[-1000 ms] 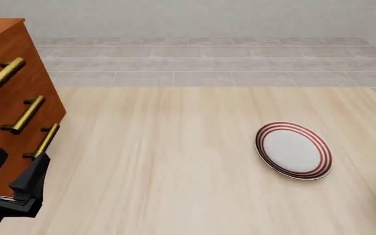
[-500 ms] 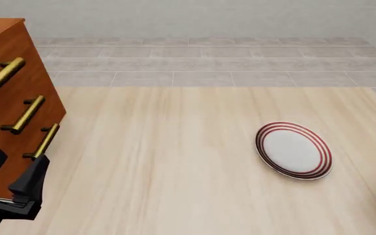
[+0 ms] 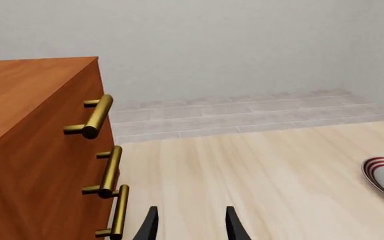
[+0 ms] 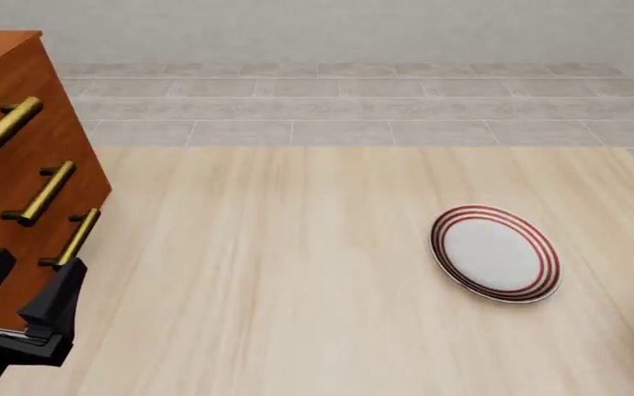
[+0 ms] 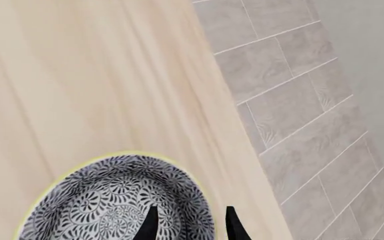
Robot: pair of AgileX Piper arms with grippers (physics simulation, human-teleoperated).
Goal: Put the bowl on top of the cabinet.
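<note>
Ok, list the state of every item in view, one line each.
bowl: upright on the table, empty, near the table's right edge.
cabinet: upright, all three drawers closed, top bare.
plate: flat on the table, empty.
left end effector: open, empty.
right end effector: open, over the bowl's rim.

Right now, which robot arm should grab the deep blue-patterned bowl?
The right. Its gripper hangs open above the deep blue-patterned bowl; the left gripper sits across the table by the reddish-brown wooden cabinet.
</note>
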